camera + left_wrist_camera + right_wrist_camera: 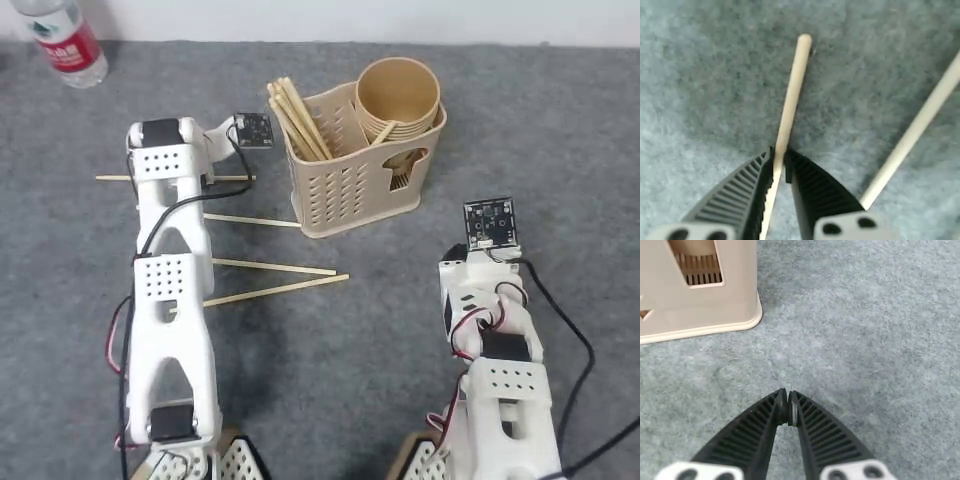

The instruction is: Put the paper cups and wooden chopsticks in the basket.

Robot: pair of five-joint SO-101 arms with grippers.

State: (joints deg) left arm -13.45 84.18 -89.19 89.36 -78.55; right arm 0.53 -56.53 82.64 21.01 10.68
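Pinching a chopstick at the mat

We see the left arm (168, 280) stretched long across the grey mat (560, 140), its wrist bent down over the loose sticks. Its left gripper (779, 159) is clamped on a wooden chopstick (792, 90). The pale round stick runs out from between the ribbed black fingers (815, 185). It rests on the mat. A second stick (920, 125) lies near it at an angle. The right arm (495, 340) sits folded back beside the basket (350, 190). The right gripper (788, 407) hangs low over bare mat, fingertips pressed together with nothing between them.

From above we count four loose chopsticks (275, 267) on the mat to one side of the basket, one of them passing beneath the left arm's wrist. The beige slotted basket stands upright. It holds a nested stack of paper cups (398, 95) at one end and a leaning bundle of chopsticks (300, 120) at the other.

A plastic bottle (65, 40) is at the far corner, and we cannot make out the print on its red label.
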